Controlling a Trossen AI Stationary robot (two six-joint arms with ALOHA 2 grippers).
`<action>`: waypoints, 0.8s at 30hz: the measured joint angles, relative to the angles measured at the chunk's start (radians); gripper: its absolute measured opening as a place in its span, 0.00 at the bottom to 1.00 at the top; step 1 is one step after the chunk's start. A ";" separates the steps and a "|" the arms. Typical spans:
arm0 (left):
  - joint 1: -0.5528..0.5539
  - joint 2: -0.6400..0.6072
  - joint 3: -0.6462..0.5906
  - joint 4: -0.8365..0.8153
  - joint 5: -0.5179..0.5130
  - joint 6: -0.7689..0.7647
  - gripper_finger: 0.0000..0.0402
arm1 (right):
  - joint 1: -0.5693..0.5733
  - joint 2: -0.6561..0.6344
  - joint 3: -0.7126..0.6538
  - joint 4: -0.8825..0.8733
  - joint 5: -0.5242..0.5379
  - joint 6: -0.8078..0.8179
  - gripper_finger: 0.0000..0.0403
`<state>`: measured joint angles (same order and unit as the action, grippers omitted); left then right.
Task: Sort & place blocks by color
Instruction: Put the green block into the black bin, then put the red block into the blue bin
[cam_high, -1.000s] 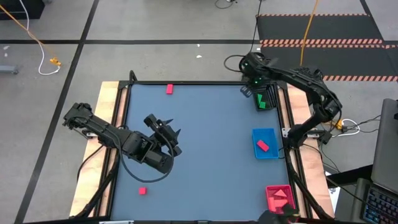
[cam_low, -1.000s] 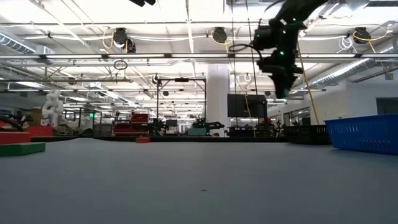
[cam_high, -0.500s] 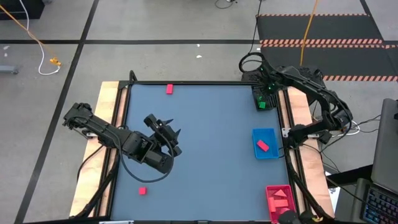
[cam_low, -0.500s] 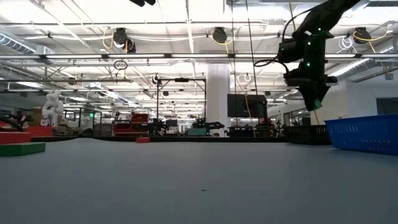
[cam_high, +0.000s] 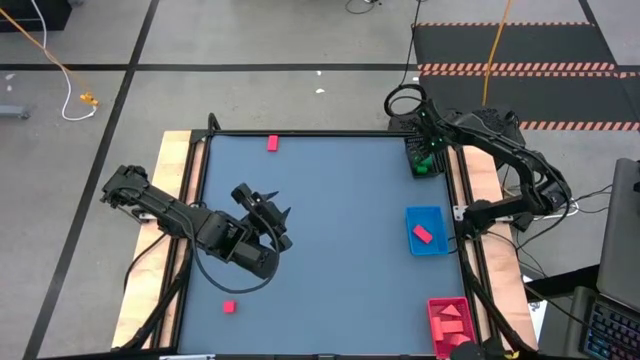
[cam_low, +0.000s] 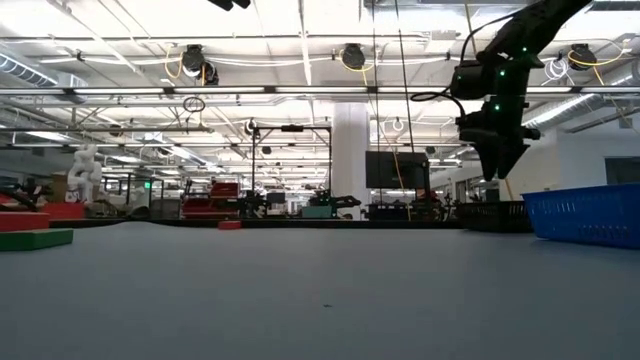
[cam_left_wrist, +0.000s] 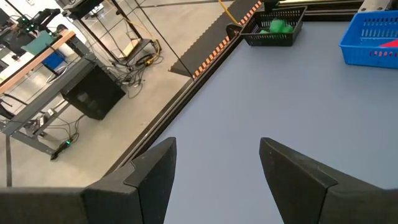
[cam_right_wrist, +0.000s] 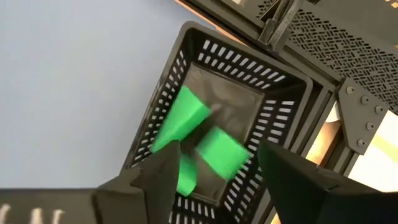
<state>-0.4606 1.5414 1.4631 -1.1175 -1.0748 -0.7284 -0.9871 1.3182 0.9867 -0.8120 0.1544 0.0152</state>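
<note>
Over the black slotted plastic basket (cam_right_wrist: 224, 143) at the counter's (cam_high: 330, 230) two o'clock corner, the right claw (cam_right_wrist: 214, 163) hangs with fingers apart and empty. I judge a green drop just finished; lift straight up so nothing snags the basket wall. Bright green solid blocks (cam_right_wrist: 199, 140), one wedge-like, lie tumbled inside. Near eight o'clock, the left claw (cam_left_wrist: 214, 165) waits open. Small red blocks (cam_high: 272, 143) lie at twelve and seven o'clock.

Pretty bright, even overhead light, barely any shadows on the table (cam_high: 330, 200). Ceiling lamps (cam_low: 352, 56) blow out a bit down low; background maybe slightly soft.
</note>
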 joint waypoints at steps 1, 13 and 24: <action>0.000 0.000 0.000 0.000 0.000 0.000 0.58 | 0.000 0.000 0.000 0.000 0.000 0.001 0.54; 0.000 0.000 0.000 -0.006 -0.001 0.032 0.58 | 0.058 -0.020 -0.014 0.074 -0.280 -0.015 0.58; 0.001 0.000 0.000 -0.003 0.032 0.080 0.58 | 0.327 -0.125 -0.123 0.232 -0.416 0.021 0.57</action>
<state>-0.4595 1.5414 1.4631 -1.1208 -1.0430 -0.6483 -0.6602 1.1933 0.8636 -0.5804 -0.2619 0.0360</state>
